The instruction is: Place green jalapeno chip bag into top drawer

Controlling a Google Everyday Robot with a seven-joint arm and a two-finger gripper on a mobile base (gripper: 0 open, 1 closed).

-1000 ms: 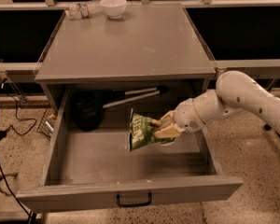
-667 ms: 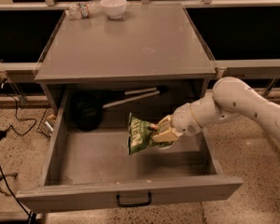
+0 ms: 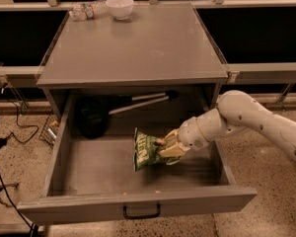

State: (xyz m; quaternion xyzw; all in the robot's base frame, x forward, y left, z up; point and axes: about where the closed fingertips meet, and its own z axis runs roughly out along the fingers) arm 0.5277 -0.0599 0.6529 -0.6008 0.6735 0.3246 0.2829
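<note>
1. The top drawer (image 3: pixel 138 202) stands wide open, so access is complete.
2. The gripper (image 3: pixel 164 147) is inside the drawer, jaws clamped on the right edge of the green jalapeno chip bag (image 3: pixel 145 151).
3. The bag is held tilted over the drawer floor; contact cannot be confirmed.
4. Remaining: release the bag and clear the arm.

A grey metal bench (image 3: pixel 138 48) seen from above. At its far edge a white bowl (image 3: pixel 122 6) stands upright, and a clear plastic water bottle (image 3: pixel 89 10) lies on its side just left of it. Under the benchtop sits a dark round pan (image 3: pixel 92 120), with a long metal-handled utensil (image 3: pixel 138 101) slanting to its right. The hand (image 3: pixel 167 147) hangs to the right of and below the pan. Black cables (image 3: pixel 5 132) trail over the speckled floor (image 3: pixel 266 211) on the left.
</note>
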